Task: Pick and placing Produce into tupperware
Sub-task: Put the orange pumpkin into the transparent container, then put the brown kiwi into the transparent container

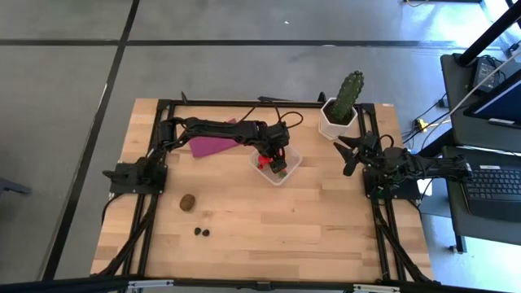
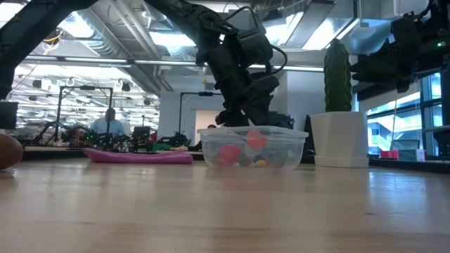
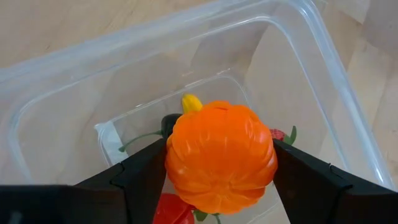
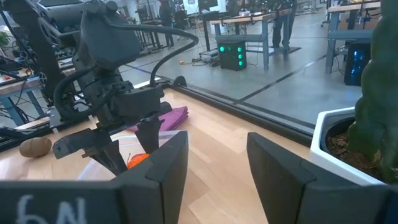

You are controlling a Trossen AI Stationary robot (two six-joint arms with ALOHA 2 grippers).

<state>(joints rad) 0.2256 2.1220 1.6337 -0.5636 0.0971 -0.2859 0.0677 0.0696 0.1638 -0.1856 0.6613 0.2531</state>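
Note:
My left gripper (image 1: 275, 157) is over the clear tupperware (image 1: 290, 168) at the table's middle back, shut on an orange ribbed ball (image 3: 221, 155). Red strawberries (image 2: 230, 152), a yellow piece (image 3: 191, 102) and a dark piece lie on the box's bottom. The brown kiwi (image 1: 187, 202) and two dark berries (image 1: 202, 232) lie on the table toward the near left. My right gripper (image 1: 348, 154) is open and empty at the right, beside the cactus pot. My left gripper pinches the orange ball by its two opposite sides (image 3: 171, 163) between its two fingers (image 3: 146, 177). The fingers point down into the box from above. The ball sits above the pieces on the box's bottom.
A green cactus in a white pot (image 1: 339, 113) stands at the back right. A flat purple cloth (image 1: 209, 145) lies left of the box, under my left arm. Open wood lies across the table's near half.

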